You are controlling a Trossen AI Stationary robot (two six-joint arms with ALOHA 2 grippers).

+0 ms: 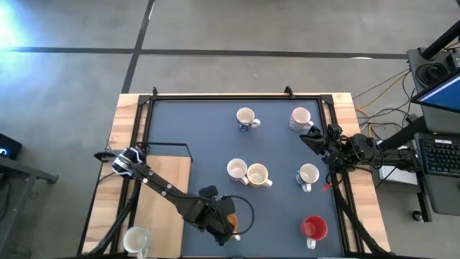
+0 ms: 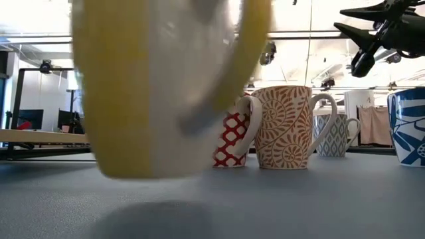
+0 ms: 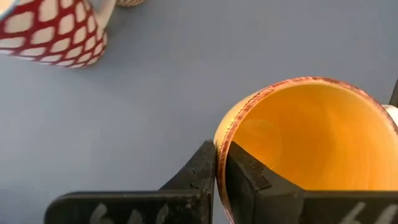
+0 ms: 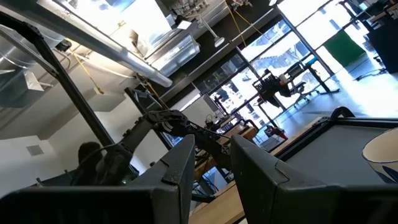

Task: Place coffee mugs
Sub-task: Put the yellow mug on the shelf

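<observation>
The dark mat (image 1: 215,137) covers most of the table, with a bare wood panel (image 1: 162,194) at its near left corner.

The left arm reaches from the table's left edge across to the near middle of the mat. Its gripper, the left gripper (image 1: 223,219), is clamped on the rim of the orange mug (image 1: 228,213): in the left wrist view one finger sits outside the wall and the other inside the orange-yellow bowl (image 3: 311,137), jaws pinched on the rim. In the low view this mug (image 2: 166,86) fills the left half of the picture, its base clear of the mat with a shadow under it.

The right arm waits at the table's right edge, its gripper, the right gripper (image 1: 314,138), raised beside the far right mug; in the right wrist view its fingers (image 4: 180,168) stand a little apart with nothing between them.

Other mugs stand upright on the mat:
- red mug (image 1: 313,228), near right corner
- two touching mugs at the centre, a white one (image 1: 237,169) and a cream one (image 1: 257,174)
- white mug (image 1: 307,175), right side, between the red mug and the right gripper
- far mug (image 1: 246,116), far middle
- far right mug (image 1: 300,118)

One more mug (image 1: 135,239) stands off the mat at the near left edge, on the wood
</observation>
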